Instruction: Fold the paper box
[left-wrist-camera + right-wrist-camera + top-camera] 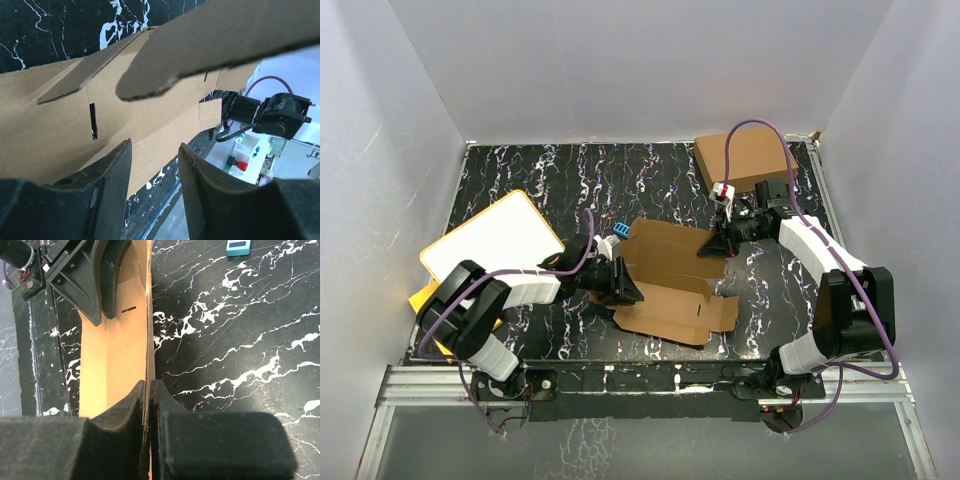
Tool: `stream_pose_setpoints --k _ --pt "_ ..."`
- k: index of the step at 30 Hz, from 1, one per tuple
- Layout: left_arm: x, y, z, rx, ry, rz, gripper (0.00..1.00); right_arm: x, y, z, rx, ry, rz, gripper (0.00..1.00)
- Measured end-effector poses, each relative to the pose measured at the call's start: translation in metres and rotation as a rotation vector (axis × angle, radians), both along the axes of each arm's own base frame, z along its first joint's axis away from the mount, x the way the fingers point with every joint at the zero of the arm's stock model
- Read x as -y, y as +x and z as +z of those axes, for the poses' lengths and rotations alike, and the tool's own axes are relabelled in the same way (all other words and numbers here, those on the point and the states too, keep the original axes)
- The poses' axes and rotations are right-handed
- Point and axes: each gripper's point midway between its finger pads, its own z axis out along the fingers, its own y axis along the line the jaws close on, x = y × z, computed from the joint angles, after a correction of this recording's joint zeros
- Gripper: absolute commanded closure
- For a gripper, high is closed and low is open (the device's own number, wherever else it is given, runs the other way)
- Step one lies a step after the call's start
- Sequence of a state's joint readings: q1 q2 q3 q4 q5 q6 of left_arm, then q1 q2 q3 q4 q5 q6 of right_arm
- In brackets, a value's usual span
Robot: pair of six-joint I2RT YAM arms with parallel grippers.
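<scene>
The paper box (670, 280) is a brown die-cut cardboard sheet lying partly unfolded in the middle of the black marbled table. My left gripper (620, 285) is at the sheet's left edge. In the left wrist view its jaws (155, 150) stand open with nothing between them, the cardboard (60, 130) just beyond and a flap overhead. My right gripper (720, 243) is at the sheet's far right side. In the right wrist view it (149, 385) is shut on a thin upright cardboard wall (115, 350), seen edge-on.
A larger ready-made brown box (745, 160) stands at the back right. A white board with a yellow rim (490, 245) lies at the left. A small blue item (620, 230) sits beside the sheet's far left corner.
</scene>
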State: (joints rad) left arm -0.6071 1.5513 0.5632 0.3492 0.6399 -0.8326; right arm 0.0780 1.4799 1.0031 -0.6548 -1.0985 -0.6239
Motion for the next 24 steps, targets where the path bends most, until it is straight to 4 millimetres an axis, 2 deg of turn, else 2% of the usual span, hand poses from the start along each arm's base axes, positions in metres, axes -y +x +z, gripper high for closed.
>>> stream_pose_setpoints --k 4,8,10,13,16,19,24 --pt "0.001 0.000 0.001 0.004 -0.004 -0.003 0.54 0.000 0.000 0.000 0.000 0.000 0.000 0.92" --pt "-0.005 0.005 0.022 0.090 -0.012 0.003 0.55 0.000 0.000 0.000 -0.001 0.000 0.001 0.92" --pt "-0.013 0.013 0.041 0.172 -0.021 0.028 0.60 0.000 0.000 0.000 0.000 0.001 0.001 0.92" --pt "-0.038 0.038 0.072 0.325 -0.009 0.128 0.79 0.000 0.000 0.000 -0.001 0.001 0.001 0.92" --pt "-0.062 0.059 0.085 0.416 0.025 0.223 0.87 0.000 0.000 0.000 0.000 0.002 0.002 0.92" --pt "-0.074 0.071 0.071 0.415 0.086 0.256 0.91 0.000 0.000 0.000 0.000 0.003 0.003 0.92" --pt "-0.070 0.084 0.027 0.306 0.175 0.212 0.93 -0.001 0.000 0.000 0.001 0.004 0.004 0.92"
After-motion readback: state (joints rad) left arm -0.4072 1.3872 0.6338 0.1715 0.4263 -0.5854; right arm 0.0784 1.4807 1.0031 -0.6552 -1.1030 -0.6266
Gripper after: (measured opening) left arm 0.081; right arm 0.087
